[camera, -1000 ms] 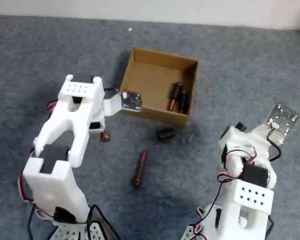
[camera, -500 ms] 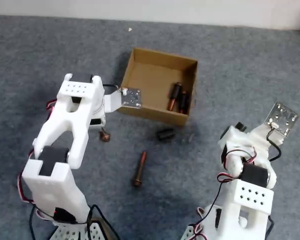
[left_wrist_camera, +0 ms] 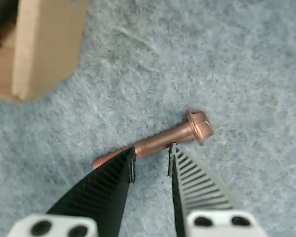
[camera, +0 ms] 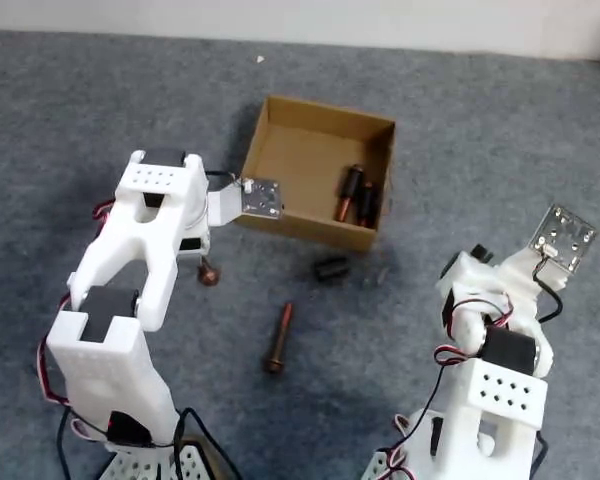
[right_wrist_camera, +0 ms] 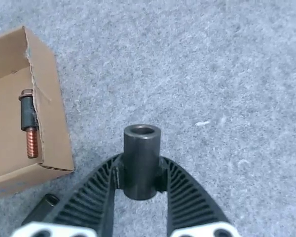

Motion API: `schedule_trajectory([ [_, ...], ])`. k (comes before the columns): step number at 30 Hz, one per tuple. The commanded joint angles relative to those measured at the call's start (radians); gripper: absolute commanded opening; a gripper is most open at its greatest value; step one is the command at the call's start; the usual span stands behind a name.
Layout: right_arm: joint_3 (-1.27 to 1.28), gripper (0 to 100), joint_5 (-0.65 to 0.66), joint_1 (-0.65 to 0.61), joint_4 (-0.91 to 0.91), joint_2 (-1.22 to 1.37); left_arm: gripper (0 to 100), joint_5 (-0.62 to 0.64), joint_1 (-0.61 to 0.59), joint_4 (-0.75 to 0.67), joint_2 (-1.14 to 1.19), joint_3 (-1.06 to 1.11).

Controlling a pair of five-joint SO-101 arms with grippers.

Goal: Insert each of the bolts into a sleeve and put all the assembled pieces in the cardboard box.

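1. A grey, short-pile, carpet-like fabric covers the counter (camera: 500, 130), mottled lighter and darker, and it lies under both end effectors.
2. Around the left end effector (left_wrist_camera: 150, 162) the fabric shows fine pale fibres.
3. A small white fleck (right_wrist_camera: 203, 123) lies on the fabric a little beyond the right end effector (right_wrist_camera: 140, 170).
4. A pale strip (camera: 380, 20) runs along the counter's far edge, well beyond both end effectors; whether it is wall or floor cannot be told.
5. The light is soft and even, and the shadows are faint.
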Motion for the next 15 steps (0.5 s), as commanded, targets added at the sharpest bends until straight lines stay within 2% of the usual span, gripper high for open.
schedule_trajectory([
  [1, -0.015, 0.5, 0.014, 0.007, -0.027, -0.027, 15, -0.201, 0.010, -0.006, 0.016, -0.015],
  [6, -0.015, 0.5, 0.015, 0.007, -0.027, -0.027, 14, -0.201, 0.021, 0.003, 0.054, -0.013],
  [12, -0.016, 0.5, 0.015, 0.007, -0.027, -0.027, 14, -0.193, 0.053, 0.094, 0.021, -0.013],
  [15, -0.016, 0.5, 0.015, 0.007, -0.027, -0.027, 12, -0.135, 0.084, 0.110, -0.004, -0.012],
])
